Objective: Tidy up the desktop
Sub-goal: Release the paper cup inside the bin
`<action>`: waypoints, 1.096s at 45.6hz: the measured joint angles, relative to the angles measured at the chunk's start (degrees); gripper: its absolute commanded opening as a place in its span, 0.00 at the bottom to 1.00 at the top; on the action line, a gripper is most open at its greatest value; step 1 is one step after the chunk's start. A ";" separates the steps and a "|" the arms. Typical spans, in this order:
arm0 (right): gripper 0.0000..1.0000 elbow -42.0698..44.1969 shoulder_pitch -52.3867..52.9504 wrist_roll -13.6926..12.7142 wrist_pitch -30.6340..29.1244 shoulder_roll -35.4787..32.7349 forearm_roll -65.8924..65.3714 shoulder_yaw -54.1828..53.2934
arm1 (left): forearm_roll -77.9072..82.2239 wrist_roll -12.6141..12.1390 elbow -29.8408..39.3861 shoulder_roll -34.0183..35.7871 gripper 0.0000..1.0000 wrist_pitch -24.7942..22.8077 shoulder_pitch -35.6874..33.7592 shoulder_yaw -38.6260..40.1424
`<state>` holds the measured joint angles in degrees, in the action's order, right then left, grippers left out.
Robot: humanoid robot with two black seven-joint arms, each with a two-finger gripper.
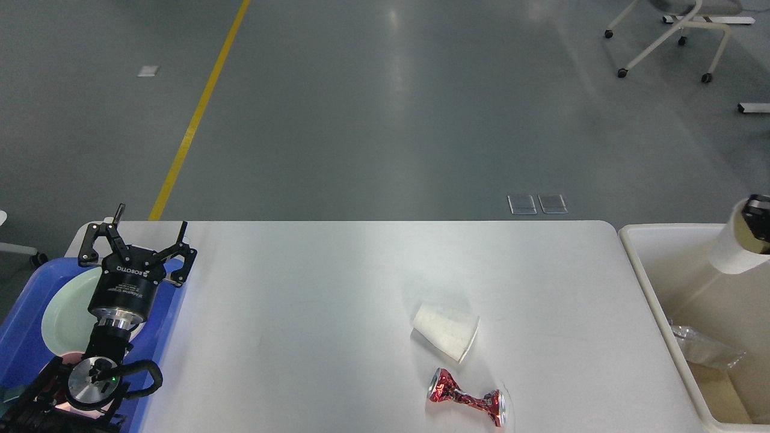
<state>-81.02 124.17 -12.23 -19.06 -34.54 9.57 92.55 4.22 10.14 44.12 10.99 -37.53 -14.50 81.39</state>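
Observation:
The white desktop (337, 270) fills the middle of the head view. On it a white paper cup (446, 331) lies on its side, with a crushed red can (466, 401) just in front of it. My left gripper (150, 219) stands open and holds nothing, above the far edge of the blue tray (21, 328) at the left. Only the tip of my right gripper (758, 221) shows at the right edge. It is shut on the rim of a second white paper cup (734, 246), which hangs over the cream bin (646, 273).
A pale green plate (63, 316) lies in the blue tray under my left arm. Crumpled clear plastic (704, 349) lies inside the bin. Chair legs on castors (668, 36) stand on the grey floor beyond the table.

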 measured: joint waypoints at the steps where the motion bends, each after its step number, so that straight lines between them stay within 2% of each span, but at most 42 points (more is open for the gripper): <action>1: 0.00 1.47 -1.48 0.00 0.44 -1.20 -0.01 -0.26 | 0.00 0.00 0.00 0.00 0.96 0.00 0.00 0.00; 8: 0.00 14.69 -15.55 0.00 3.41 -8.10 -0.49 -7.30 | 0.00 0.00 0.00 0.00 0.96 0.00 0.00 0.00; 21: 0.00 40.72 -48.42 0.03 4.90 -9.70 -0.62 -30.17 | 0.00 0.04 0.00 0.00 0.96 0.00 0.00 0.00; 27: 0.00 49.78 -61.26 0.06 8.60 -5.61 -0.77 -38.53 | 0.00 0.05 0.00 0.00 0.96 0.00 0.00 0.00; 36: 0.00 61.76 -75.21 0.07 17.28 4.48 -0.75 -40.99 | 0.00 0.05 0.00 -0.01 0.96 0.00 0.00 0.00; 45: 0.00 65.06 -81.74 -0.25 24.96 10.22 -0.64 -41.30 | 0.00 0.04 0.00 -0.01 0.96 0.00 0.00 0.00; 50: 0.00 65.30 -84.07 -0.55 27.21 12.32 -0.27 -41.32 | 0.00 -0.01 0.00 -0.01 0.96 0.00 0.00 0.00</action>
<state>-15.73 40.09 -12.78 8.14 -22.22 9.29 51.24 4.22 10.13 44.12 10.98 -37.53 -14.50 81.39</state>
